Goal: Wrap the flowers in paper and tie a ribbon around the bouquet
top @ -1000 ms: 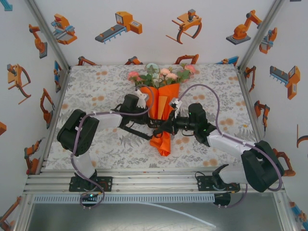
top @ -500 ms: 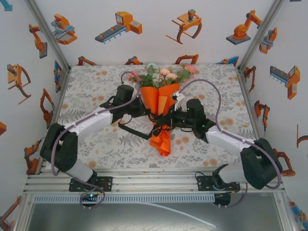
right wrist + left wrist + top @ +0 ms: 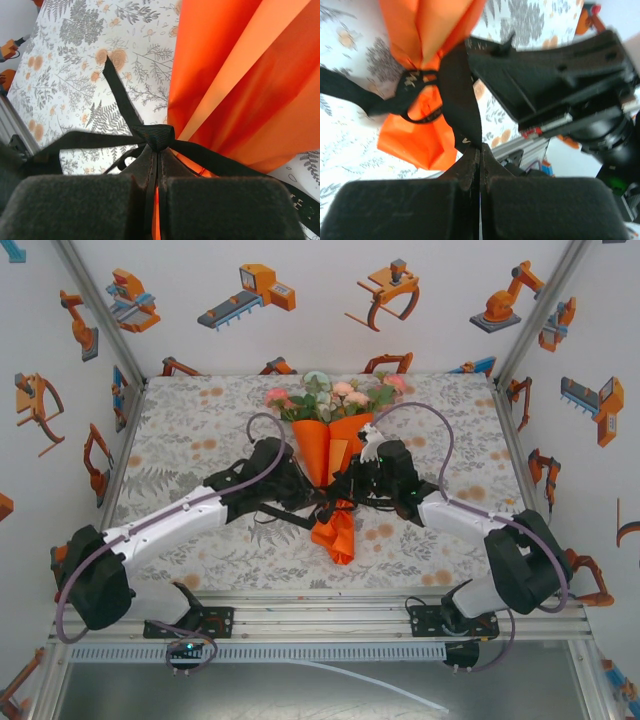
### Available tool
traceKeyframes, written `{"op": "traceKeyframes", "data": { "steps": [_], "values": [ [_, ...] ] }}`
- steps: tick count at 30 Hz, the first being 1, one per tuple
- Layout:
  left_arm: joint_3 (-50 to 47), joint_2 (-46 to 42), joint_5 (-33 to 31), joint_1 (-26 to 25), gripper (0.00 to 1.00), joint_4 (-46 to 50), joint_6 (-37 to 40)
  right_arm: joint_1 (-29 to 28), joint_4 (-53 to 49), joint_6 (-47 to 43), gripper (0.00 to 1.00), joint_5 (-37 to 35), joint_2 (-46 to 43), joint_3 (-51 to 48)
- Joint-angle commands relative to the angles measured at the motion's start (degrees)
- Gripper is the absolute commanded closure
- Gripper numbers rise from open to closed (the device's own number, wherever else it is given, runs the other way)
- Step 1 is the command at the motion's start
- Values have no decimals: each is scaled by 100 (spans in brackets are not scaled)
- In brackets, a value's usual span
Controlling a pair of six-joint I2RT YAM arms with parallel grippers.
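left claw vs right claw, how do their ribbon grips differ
The left claw pinches a flat, taut strand of the ribbon; the right claw pinches a bunched fold beside the orange paper. The left claw is at the bouquet's left, the right claw at its right. Both are shut on the ribbon.

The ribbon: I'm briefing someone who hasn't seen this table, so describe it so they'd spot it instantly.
In the middle of the floral tablecloth is the orange paper bouquet, flower heads toward the far wall. Around its narrow waist runs the ribbon. Unlike the round grey-purple cables looping nearby, it is flat, black and woven, with pale lettering.
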State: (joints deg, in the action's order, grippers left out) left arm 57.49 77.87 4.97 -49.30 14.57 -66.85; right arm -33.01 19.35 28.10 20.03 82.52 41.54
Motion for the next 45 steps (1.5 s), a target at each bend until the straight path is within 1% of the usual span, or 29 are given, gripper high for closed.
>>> {"op": "traceKeyframes", "data": {
  "steps": [1,4,10,12,14,16,18,21,23,32,38,42,45],
  "values": [
    [311,197,-29,-303,97,247,16,30,-81,89,100,-192,12,179],
    [321,531,112,-394,96,221,123,36,-77,101,100,-158,9,188],
    [314,1244,891,-431,90,-827,354,30,-165,93,100,-87,-32,205],
    [343,1493,1217,-431,86,-1123,441,32,-219,52,100,-96,-50,214],
    [348,1575,1307,-448,82,-1169,562,32,-292,-6,100,-72,-69,231],
    [301,1482,1159,-456,76,-1107,770,32,-384,-78,100,-60,-116,249],
    [300,1332,964,-466,67,-954,1086,32,-406,-138,100,-44,-161,219],
    [247,1134,603,-560,63,-713,1512,33,-424,-219,100,39,-192,212],
    [196,1034,424,-606,62,-604,1714,32,-432,-269,100,127,-192,223],
    [-82,687,194,-699,56,-481,2059,32,-393,-423,100,517,-270,132],
    [-362,97,-32,-713,56,-772,2230,32,-332,-479,100,645,-351,18],
    [-465,-392,-392,-704,56,-926,2341,32,-284,-599,100,764,-428,-82],
    [-405,-611,-748,-630,56,-780,2292,23,-274,-723,100,829,-460,-136]
  ]
}}
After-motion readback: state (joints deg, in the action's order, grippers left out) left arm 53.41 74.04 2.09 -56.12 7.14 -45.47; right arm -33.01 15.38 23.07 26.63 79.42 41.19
